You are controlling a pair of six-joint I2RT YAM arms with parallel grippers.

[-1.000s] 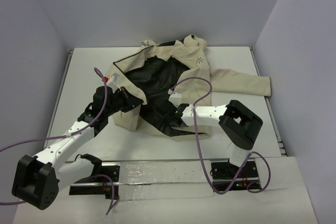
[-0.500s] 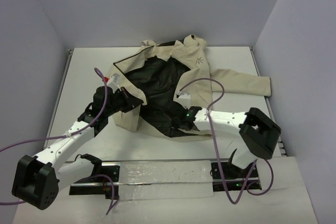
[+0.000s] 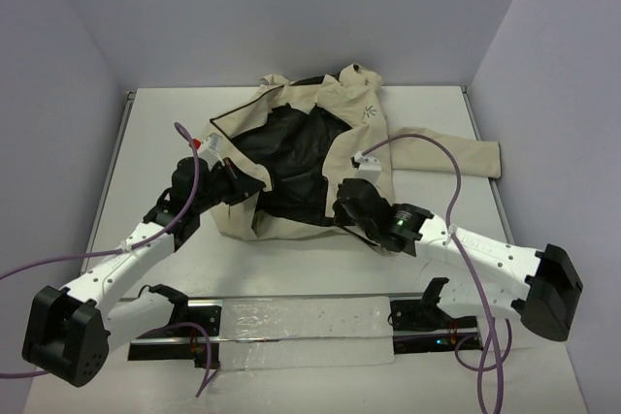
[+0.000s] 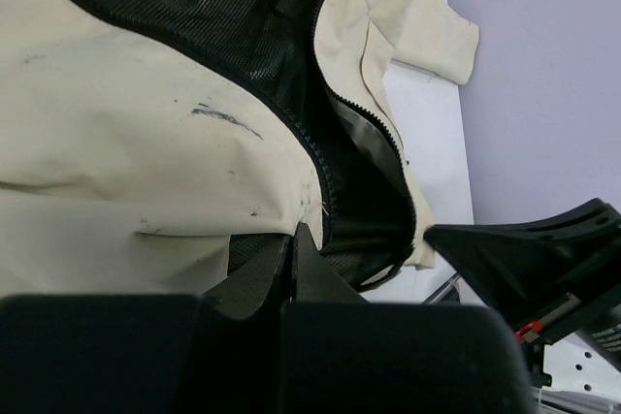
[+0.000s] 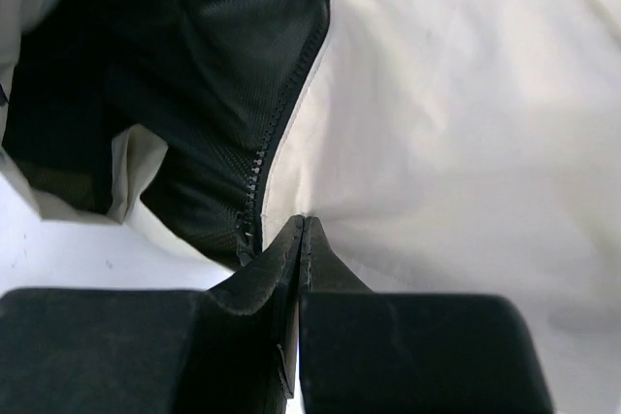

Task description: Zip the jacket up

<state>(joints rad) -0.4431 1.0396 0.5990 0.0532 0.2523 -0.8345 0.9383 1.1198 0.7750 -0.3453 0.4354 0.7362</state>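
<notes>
With the jacket lying open, lining up, on the bench, the left pincer and right pincer each pinch its near hem either side of the zipper, so this looks like the aligning step, and next the two zipper ends must meet.

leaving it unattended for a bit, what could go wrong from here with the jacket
1. The left gripper and right gripper pinch the jacket only at their fingertips, beside the zipper teeth; the thin fabric may slip out under a pull.
2. The front edges lie apart with black lining spread between them, so the zipper ends may not line up.
3. The right arm's purple cable loops over the jacket and might snag.
</notes>
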